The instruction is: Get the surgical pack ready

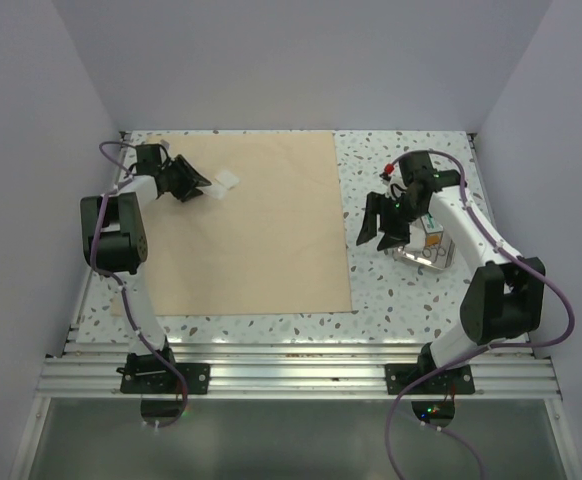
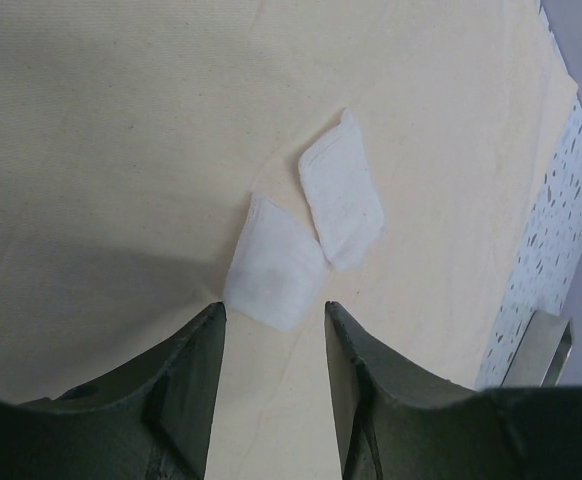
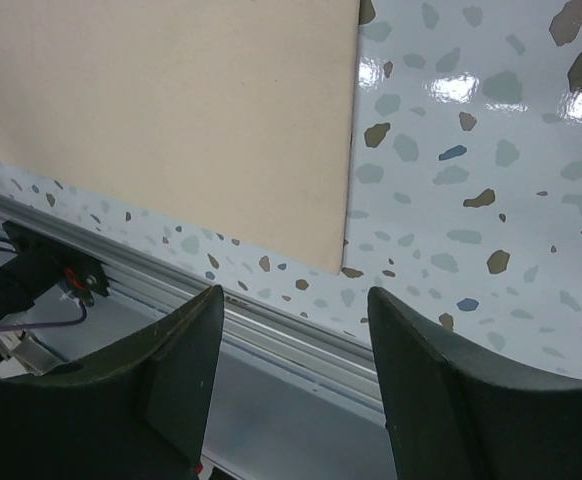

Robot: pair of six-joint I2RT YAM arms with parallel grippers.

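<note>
Two limp, light-looking gauze squares (image 2: 341, 200) are lying by the left gripper's (image 2: 274, 312) parted fingers; pinching an edge seems wisest.

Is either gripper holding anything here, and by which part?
Nothing is held. The left gripper is open by the gauze squares; the right gripper is open and empty.

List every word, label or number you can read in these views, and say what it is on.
None can be read.
Packets in the steel tray: coloured print, too small to read.
Gauze squares and tan sheet: no markings visible.
</note>
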